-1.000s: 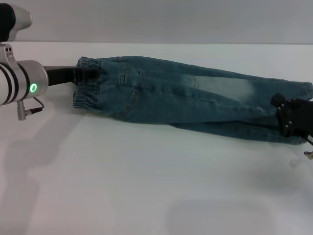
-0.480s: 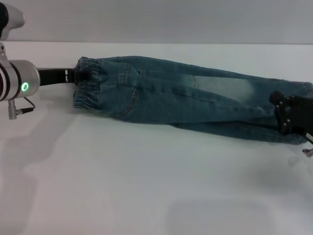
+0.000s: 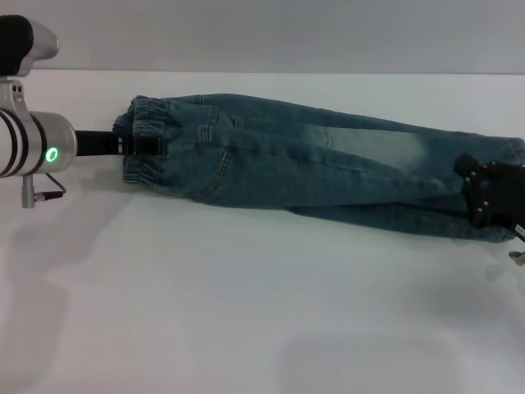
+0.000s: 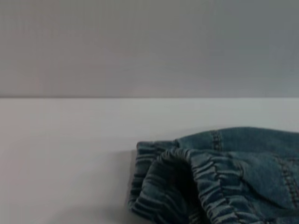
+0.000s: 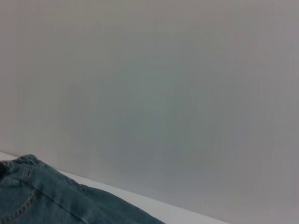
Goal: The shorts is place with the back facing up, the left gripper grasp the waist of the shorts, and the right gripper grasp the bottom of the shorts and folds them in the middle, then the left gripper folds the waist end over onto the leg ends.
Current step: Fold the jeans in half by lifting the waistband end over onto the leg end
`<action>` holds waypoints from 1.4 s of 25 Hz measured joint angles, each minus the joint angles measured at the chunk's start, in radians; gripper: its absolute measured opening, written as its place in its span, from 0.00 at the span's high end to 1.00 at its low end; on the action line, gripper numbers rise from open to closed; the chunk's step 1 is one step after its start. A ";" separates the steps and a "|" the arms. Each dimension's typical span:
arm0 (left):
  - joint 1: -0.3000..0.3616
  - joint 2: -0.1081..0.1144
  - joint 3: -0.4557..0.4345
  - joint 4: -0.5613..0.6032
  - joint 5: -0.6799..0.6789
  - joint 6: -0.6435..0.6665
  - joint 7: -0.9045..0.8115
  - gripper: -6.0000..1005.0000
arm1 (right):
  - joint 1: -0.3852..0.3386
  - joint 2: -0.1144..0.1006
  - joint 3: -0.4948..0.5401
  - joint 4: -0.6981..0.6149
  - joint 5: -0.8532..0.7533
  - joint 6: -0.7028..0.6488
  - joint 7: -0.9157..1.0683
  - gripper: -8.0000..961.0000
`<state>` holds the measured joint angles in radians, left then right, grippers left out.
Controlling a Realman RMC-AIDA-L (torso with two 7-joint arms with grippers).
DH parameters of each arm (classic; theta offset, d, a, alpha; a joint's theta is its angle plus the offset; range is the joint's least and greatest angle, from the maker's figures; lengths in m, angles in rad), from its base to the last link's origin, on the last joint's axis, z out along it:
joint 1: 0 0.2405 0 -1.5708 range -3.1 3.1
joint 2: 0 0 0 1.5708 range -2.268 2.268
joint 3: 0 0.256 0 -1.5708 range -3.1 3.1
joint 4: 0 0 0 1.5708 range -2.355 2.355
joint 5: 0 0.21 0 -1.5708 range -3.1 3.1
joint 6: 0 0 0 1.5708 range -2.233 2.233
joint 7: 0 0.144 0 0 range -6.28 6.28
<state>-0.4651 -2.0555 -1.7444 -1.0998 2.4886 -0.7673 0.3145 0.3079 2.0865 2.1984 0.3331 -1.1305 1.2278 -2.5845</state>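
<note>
The blue denim shorts [image 3: 312,160] lie folded lengthwise across the table, back pocket up. The ruffled waist [image 3: 139,168] is at the left and the leg ends [image 3: 500,152] at the right. My left gripper [image 3: 146,146] reaches in from the left and lies over the middle of the waist, whose band is bunched up around it. The left wrist view shows that gathered waist [image 4: 187,186] puckered, with its top layer raised. My right gripper [image 3: 486,197] sits on the bottom of the shorts at the far right. Its wrist view shows only a strip of the shorts' denim [image 5: 51,198].
The white table [image 3: 246,312] stretches wide in front of the shorts. A grey wall [image 3: 287,33] stands close behind the table's back edge. The leg ends reach nearly to the right border of the head view.
My left arm drew back to the left, then came in again lower on the waist. The waistband now bulges out at its upper left. The right gripper has not moved.
</note>
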 joint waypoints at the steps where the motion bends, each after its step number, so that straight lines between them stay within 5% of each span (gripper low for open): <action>1: -0.009 0.000 -0.001 0.016 0.005 0.001 0.000 0.14 | 0.000 0.000 0.000 0.000 0.000 0.000 0.001 0.99; 35: -0.113 -0.001 -0.027 0.167 -0.008 -0.006 0.040 0.17 | 0.007 -0.003 -0.004 0.002 0.000 0.008 0.019 0.99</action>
<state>-0.5785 -2.0567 -1.7717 -0.9324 2.4809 -0.7731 0.3544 0.3145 2.0831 2.1945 0.3352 -1.1305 1.2362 -2.5657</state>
